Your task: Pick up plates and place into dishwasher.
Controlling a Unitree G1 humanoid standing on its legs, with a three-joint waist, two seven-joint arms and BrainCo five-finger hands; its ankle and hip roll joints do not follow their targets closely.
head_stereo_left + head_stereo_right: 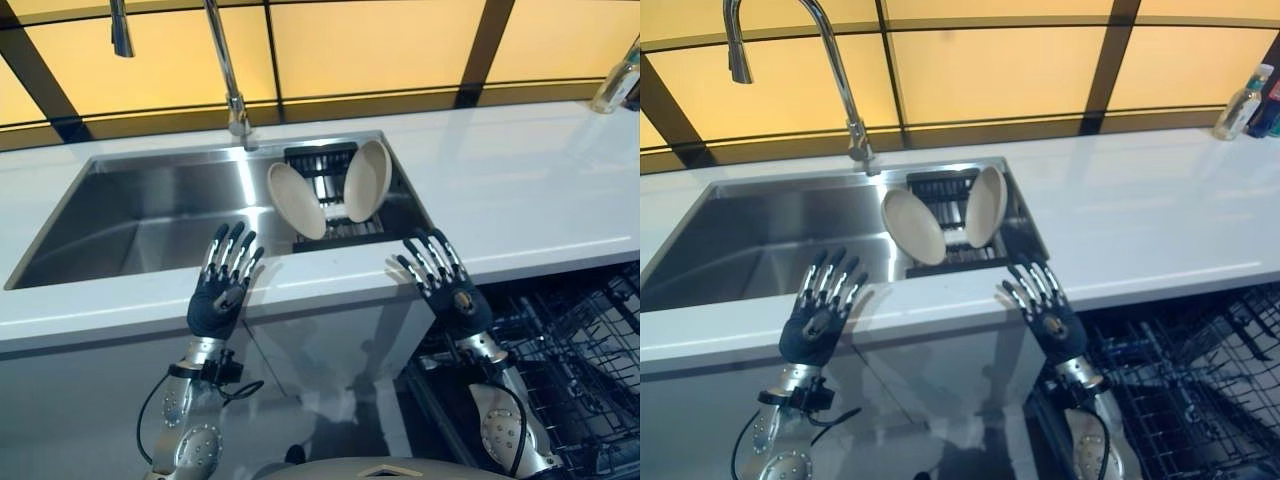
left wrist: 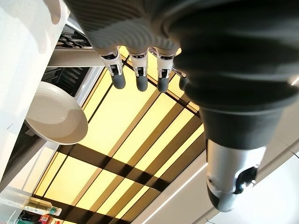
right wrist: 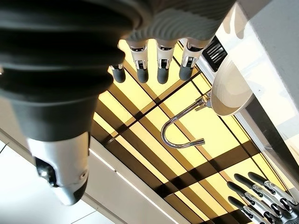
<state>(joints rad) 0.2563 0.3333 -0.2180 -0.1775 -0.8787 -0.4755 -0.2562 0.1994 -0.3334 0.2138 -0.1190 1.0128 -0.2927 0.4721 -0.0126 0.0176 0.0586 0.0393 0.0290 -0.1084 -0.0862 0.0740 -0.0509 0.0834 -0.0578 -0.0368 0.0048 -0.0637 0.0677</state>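
Note:
Two cream plates stand on edge in a dark rack (image 1: 330, 165) at the sink's right end: the left plate (image 1: 296, 200) leans left, the right plate (image 1: 367, 181) leans right. My left hand (image 1: 220, 295) is raised in front of the counter's front edge, higher than the sink basin, fingers straight and empty. In front of the counter, just right of the plates, my right hand (image 1: 450, 285) is held up open and empty as well. Both hands stay short of the plates. Both plates show in the left wrist view, one plate (image 3: 231, 88) in the right wrist view.
A steel sink (image 1: 150, 215) is set in the white counter (image 1: 530, 190), with a tall curved faucet (image 1: 840, 75) behind it. The open dishwasher's dark wire rack (image 1: 570, 350) lies at the lower right. Bottles (image 1: 1245, 100) stand at the counter's far right.

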